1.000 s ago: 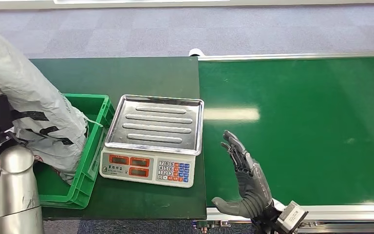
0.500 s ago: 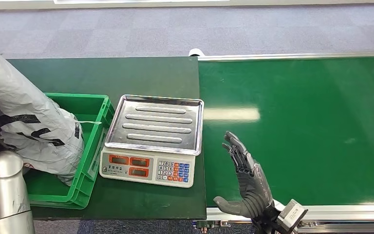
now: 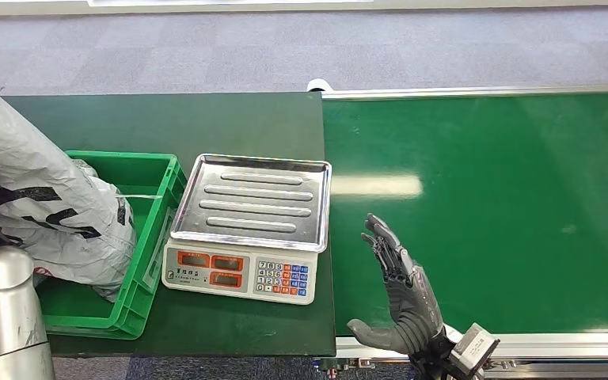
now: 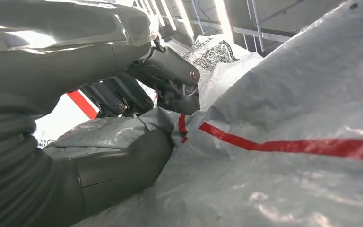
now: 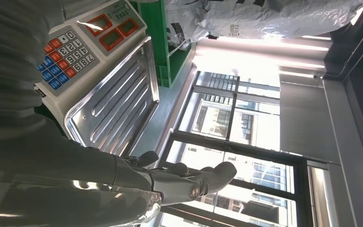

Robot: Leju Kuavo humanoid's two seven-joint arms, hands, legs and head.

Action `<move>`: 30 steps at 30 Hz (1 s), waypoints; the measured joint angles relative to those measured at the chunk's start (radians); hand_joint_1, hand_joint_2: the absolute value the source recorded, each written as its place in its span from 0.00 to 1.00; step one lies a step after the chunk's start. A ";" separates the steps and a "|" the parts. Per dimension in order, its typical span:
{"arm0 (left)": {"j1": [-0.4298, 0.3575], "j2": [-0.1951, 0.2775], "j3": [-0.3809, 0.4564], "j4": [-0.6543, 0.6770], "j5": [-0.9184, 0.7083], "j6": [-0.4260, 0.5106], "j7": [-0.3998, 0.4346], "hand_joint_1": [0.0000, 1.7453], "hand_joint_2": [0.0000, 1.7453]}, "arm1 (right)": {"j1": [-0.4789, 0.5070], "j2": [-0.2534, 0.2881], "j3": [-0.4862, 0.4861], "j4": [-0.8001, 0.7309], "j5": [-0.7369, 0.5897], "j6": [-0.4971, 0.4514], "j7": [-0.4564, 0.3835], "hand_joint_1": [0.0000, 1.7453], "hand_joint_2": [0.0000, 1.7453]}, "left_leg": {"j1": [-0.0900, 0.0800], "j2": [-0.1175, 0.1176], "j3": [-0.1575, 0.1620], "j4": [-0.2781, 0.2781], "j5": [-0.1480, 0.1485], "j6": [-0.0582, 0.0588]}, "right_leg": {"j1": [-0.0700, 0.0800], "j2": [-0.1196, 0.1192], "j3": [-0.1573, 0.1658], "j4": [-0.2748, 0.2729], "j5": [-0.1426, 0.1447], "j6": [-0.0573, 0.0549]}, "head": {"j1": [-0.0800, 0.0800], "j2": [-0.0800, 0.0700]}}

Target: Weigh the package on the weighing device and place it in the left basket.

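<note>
One soft, crinkly package (image 3: 51,210) sagged into the basket (image 3: 154,229), left hand (image 4: 123,142) pinching a fold (likely slippery); right hand (image 3: 400,297) stood open, empty.

You see a glossy green conveyor belt (image 3: 483,206) with a metal edge rail (image 3: 475,92) beside a darker green table (image 3: 206,123). Grey carpet tiles (image 3: 285,47) lie beyond them, and tall windows (image 5: 227,123) appear in the right wrist view.

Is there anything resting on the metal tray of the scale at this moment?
No, the scale has a bare tray, while the grey package sits in the green basket.
</note>
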 joint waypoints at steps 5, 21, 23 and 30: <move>0.000 -0.001 0.012 -0.008 0.071 0.000 -0.084 1.00 1.00 | 0.000 -0.001 0.000 0.002 -0.005 0.000 0.000 0.00 1.00 | 0.000 0.000 0.000 0.000 0.000 0.000 | 0.000 0.000 0.000 0.000 0.000 0.000 | 0.000 0.000; -0.015 0.118 -0.036 0.151 -0.558 -0.311 0.407 1.00 1.00 | -0.001 0.000 -0.003 0.015 -0.017 0.007 0.017 0.00 1.00 | 0.000 0.001 0.001 0.000 0.000 0.000 | 0.000 0.000 0.000 0.000 0.000 0.000 | 0.000 0.000; -0.017 0.131 -0.042 0.176 -0.571 -0.327 0.415 0.99 1.00 | -0.001 0.000 -0.003 0.018 -0.017 0.008 0.018 0.00 1.00 | 0.000 0.001 0.001 0.000 0.000 0.000 | 0.000 0.000 0.000 0.000 0.000 0.000 | 0.000 0.000; -0.024 0.158 -0.055 0.231 -0.617 -0.387 0.451 1.00 1.00 | 0.001 0.007 -0.011 0.024 -0.017 0.012 0.023 0.00 1.00 | 0.000 0.001 0.001 0.000 0.000 0.000 | 0.000 0.000 0.000 0.000 0.000 0.000 | 0.000 0.000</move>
